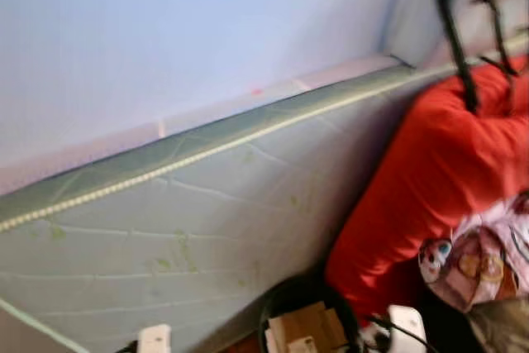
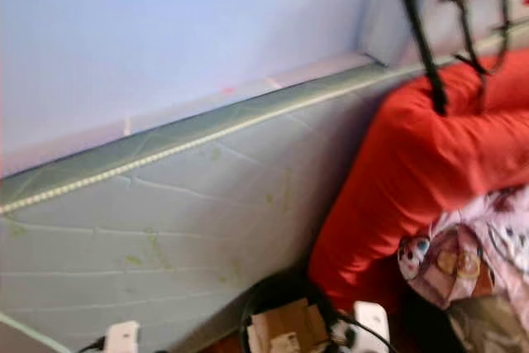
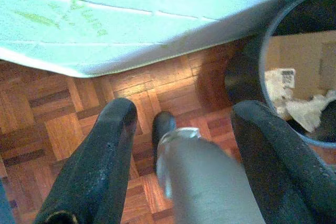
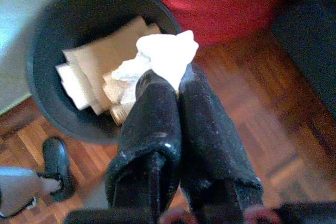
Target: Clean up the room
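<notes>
My right gripper [image 4: 176, 80] is shut on a crumpled white tissue [image 4: 167, 55] and holds it just above the rim of a round black bin [image 4: 41, 80]. Flat cardboard pieces [image 4: 105, 51] and white paper scraps lie inside the bin. In the left eye view the bin [image 1: 273, 307] stands on the floor at the foot of a mattress, with cardboard [image 1: 304, 322] showing inside. My left gripper [image 3: 184, 114] hangs open over the parquet floor beside the bin [image 3: 265, 51], nothing between its fingers.
A pale green mattress [image 1: 207, 221] leans on edge against the blue wall. A big red cushion [image 1: 438, 171] with patterned fabric [image 1: 479, 262] on it lies right of the bin. Black straps [image 1: 459, 47] hang above it. My own leg and black foot [image 3: 163, 129] stand on the parquet.
</notes>
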Tool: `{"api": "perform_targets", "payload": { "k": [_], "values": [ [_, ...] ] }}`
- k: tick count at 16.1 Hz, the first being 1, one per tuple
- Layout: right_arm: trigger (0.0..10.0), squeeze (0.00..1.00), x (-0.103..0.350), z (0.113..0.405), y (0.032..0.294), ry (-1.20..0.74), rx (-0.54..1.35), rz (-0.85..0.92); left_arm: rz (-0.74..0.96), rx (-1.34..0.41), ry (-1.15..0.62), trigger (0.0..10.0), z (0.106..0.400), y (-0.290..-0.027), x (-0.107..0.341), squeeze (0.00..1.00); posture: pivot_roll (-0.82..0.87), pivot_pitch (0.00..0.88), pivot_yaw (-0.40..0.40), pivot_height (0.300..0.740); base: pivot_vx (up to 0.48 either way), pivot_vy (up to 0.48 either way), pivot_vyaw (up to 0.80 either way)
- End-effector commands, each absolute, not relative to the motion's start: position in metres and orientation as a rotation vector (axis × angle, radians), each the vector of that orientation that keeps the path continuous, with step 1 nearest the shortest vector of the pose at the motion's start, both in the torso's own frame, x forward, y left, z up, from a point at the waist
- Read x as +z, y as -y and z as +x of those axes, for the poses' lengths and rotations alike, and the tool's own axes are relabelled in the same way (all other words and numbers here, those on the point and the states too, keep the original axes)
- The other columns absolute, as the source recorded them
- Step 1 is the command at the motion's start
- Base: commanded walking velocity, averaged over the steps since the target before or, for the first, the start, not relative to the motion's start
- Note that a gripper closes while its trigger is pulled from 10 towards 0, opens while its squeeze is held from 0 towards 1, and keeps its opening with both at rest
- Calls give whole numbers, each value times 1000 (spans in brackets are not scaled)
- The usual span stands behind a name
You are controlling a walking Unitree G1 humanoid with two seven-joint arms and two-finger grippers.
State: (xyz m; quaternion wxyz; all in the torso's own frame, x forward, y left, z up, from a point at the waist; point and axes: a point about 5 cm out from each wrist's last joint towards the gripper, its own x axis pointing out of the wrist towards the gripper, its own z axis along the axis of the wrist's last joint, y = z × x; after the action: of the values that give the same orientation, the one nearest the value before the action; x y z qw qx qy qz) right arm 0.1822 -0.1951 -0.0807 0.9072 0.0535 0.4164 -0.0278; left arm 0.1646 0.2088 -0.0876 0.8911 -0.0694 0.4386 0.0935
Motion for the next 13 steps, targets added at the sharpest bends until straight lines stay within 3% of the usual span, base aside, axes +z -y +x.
{"api": "perform_targets", "payload": {
  "k": [1, 5, 11, 12, 13],
  "values": [
    [10000, 0, -82, 180, 188, -858, -17, 111, -149, 204, -931, 10000, 158, -210, -90, 0, -38, 0, -7, 740, 0, 0, 0],
    [10000, 0, -80, 181, 187, -814, 51, 102, -166, 183, -888, 10000, 158, -209, -89, 0, -18, 48, -9, 740, 0, 0, 0],
    [10000, 0, -75, 176, 192, -705, 92, 110, -188, 171, -748, 10000, 157, -211, -83, 0, 65, 210, -10, 740, 0, 0, 0],
    [10000, 0, -70, 189, 188, -679, 103, 115, -191, 175, -727, 10000, 155, -212, -83, 0, 74, 235, -12, 740, 0, 0, 0],
    [10000, 0, -41, 251, 161, -625, 113, 120, -197, 188, -712, 10000, 153, -212, -83, 0, 79, 239, -14, 740, 0, 0, 0]
  ]
}}
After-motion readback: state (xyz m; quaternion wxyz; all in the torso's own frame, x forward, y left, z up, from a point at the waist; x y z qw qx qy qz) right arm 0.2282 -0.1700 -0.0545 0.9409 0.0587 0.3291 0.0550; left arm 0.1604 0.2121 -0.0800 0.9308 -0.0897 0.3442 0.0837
